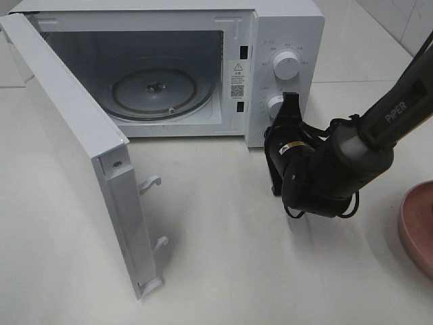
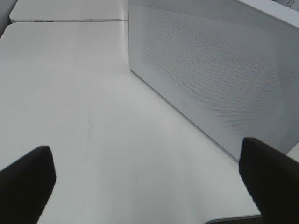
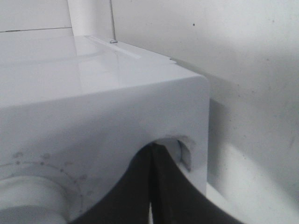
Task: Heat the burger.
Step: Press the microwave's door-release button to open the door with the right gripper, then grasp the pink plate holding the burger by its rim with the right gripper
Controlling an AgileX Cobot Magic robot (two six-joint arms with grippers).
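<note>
Microwave (image 1: pixel 284 27): white, at the back of the desk (image 1: pixel 223 271), with its cavity facing the high camera.
Door (image 1: pixel 61 128): swung wide open to the left, with two latch hooks showing on its inner edge.
Turntable (image 1: pixel 154 91): glass, flat on the cavity floor.
Knobs: upper knob (image 1: pixel 286 66) and lower knob (image 1: pixel 275 105), on the panel to the right of the cavity.
Right gripper (image 1: pixel 291 103): held up at the panel, tip just beside the lower knob on its right. I cannot tell whether it touches the panel.
Right jaws: pressed together with only a thin seam between the fingers (image 3: pixel 126 196), holding nothing.
Left gripper (image 2: pixel 145 154): outside the high view. Its wrist camera looks along the desk at a white perforated panel, seemingly the door's outer face.
Left jaws: spread wide, with one finger at each side of the wrist view and nothing gripped.
Plate (image 1: pixel 416 227): pink, at the desk's right edge, well apart from the microwave. Only its left part shows.
Burger: not visible in any view, so its place cannot be told.
</note>
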